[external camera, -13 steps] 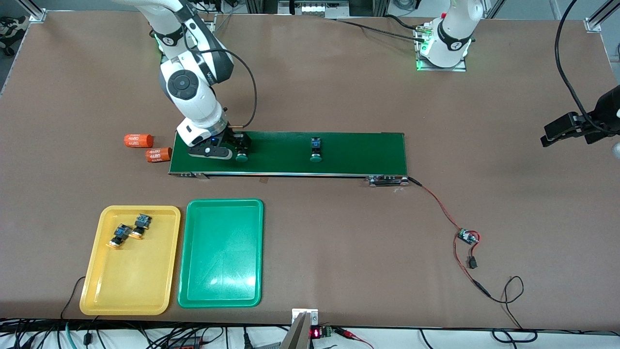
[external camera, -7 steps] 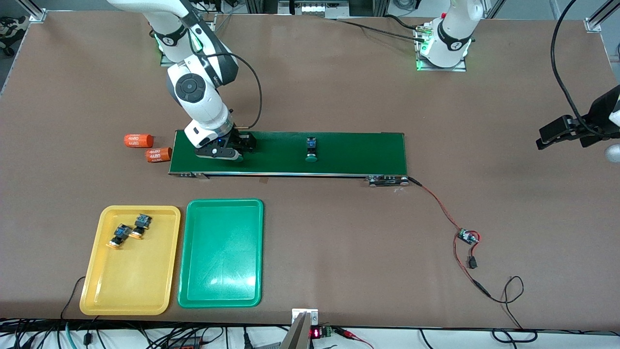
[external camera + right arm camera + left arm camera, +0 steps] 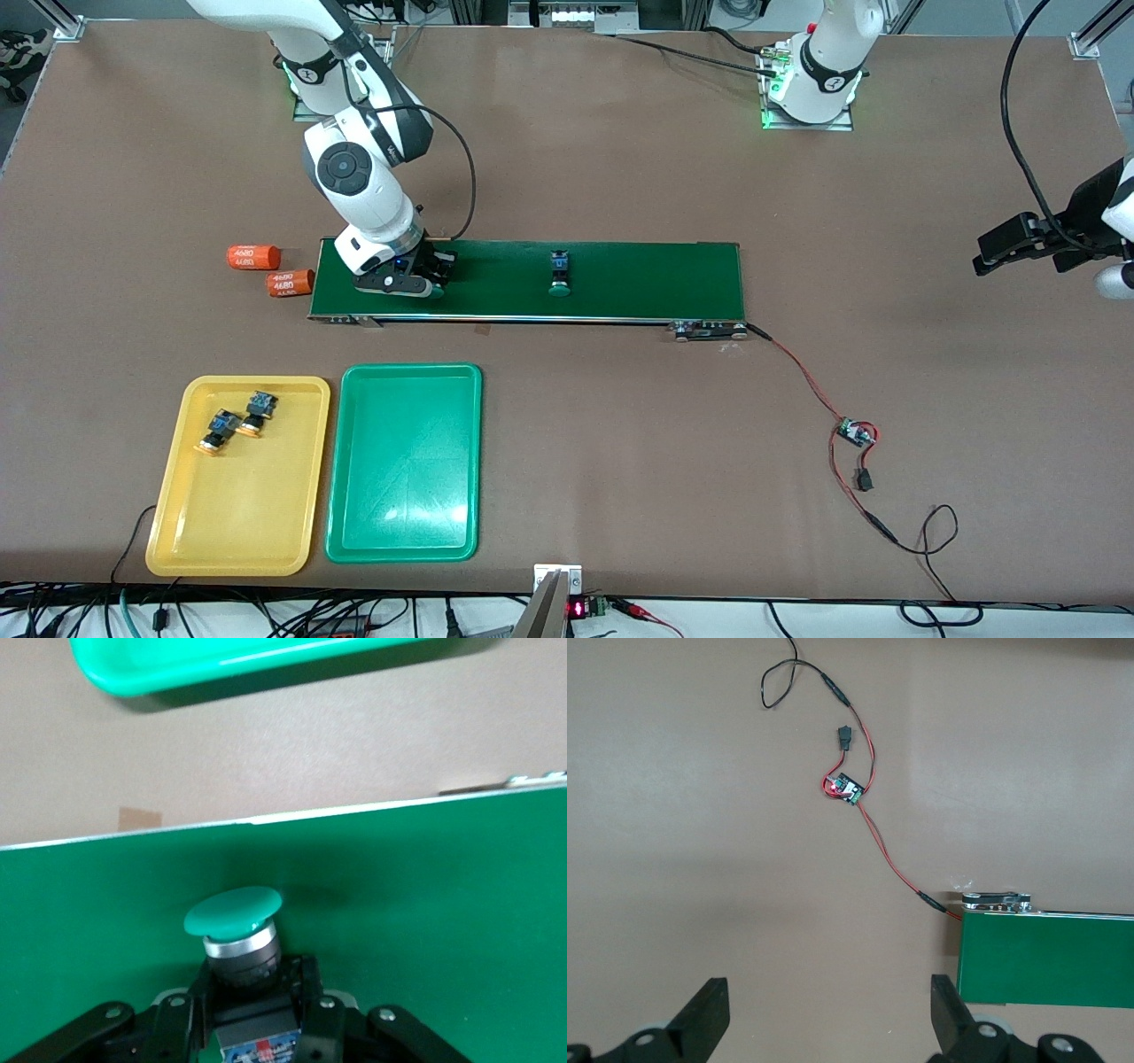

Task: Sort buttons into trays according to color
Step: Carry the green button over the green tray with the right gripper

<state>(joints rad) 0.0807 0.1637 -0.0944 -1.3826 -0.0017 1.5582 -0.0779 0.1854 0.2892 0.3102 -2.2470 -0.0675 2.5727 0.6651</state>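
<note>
Both orange cylinders [image 3: 253, 257] read "4680"

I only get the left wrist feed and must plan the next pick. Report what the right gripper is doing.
Observer: The right gripper is down on the belt, clamped on a green button.
Operator: List the other buttons.
Observer: A second green button sits mid-belt; two orange buttons lie in the yellow tray.
Operator: Check the green tray.
Observer: No button lies in the green tray yet. Your left gripper waits open over the table.
</note>
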